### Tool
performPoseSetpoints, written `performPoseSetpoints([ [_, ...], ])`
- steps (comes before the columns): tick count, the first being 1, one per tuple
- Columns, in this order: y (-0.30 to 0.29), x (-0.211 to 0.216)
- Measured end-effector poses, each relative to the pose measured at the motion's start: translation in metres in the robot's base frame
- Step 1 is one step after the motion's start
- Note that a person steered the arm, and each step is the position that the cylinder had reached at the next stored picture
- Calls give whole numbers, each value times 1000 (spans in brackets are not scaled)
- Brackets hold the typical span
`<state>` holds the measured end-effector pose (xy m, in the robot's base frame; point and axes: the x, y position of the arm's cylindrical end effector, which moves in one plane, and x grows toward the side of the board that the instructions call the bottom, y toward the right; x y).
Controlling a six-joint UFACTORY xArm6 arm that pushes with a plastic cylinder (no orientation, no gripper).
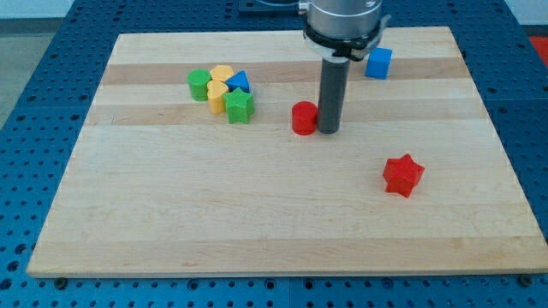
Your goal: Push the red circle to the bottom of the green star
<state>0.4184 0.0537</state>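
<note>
The red circle (303,117) sits on the wooden board near the middle, a little toward the view's top. My tip (330,132) stands right against its right side. The green star (240,106) lies to the left of the red circle, at the lower right of a tight cluster of blocks. A gap of bare board separates the red circle from the green star.
The cluster holds a green circle (199,84), two yellow blocks (223,74) (217,92) and a blue triangle (239,82). A blue cube (378,62) lies at the top right. A red star (402,174) lies at the lower right. The wooden board (257,222) ends in edges all round.
</note>
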Motion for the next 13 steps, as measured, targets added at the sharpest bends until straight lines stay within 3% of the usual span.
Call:
performPoseSetpoints([
  [2, -34, 0],
  [3, 16, -3],
  [4, 22, -44],
  [6, -12, -44],
  [7, -56, -38],
  [10, -97, -12],
  [12, -81, -3],
  [13, -71, 32],
])
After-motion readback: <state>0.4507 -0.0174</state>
